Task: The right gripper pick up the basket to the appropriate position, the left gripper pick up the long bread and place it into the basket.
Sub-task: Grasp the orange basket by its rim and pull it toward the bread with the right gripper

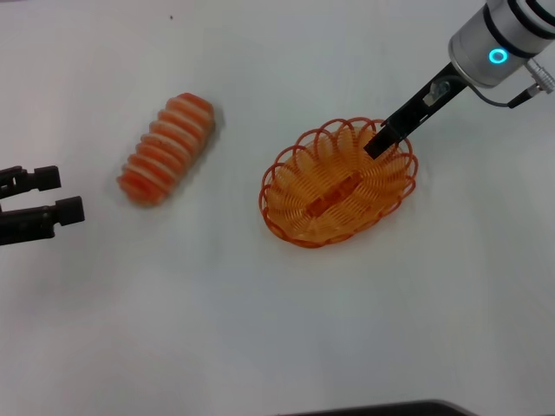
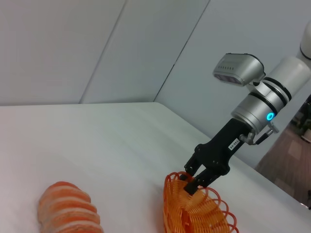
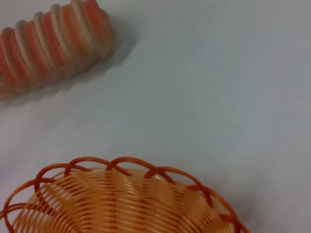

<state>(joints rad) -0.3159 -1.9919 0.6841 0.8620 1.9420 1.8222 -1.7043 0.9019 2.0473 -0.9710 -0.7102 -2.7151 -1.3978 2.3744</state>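
The orange wire basket [image 1: 279,167] sits on the white table right of centre. My right gripper [image 1: 378,145] reaches down from the far right, with its fingers closing over the basket's far right rim. The left wrist view shows the still open fingers at the rim of the basket [image 2: 199,216]. The long bread [image 1: 166,147], banded orange and cream, lies on the table left of the basket, apart from it. My left gripper [image 1: 66,195] is open and empty at the left edge, a little short of the bread. The bread [image 3: 48,39] and the basket [image 3: 121,204] also show in the right wrist view.
The white table [image 1: 260,329] carries only the bread and the basket. A dark edge [image 1: 390,409] shows at the bottom of the head view. Grey walls [image 2: 97,48] stand behind the table in the left wrist view.
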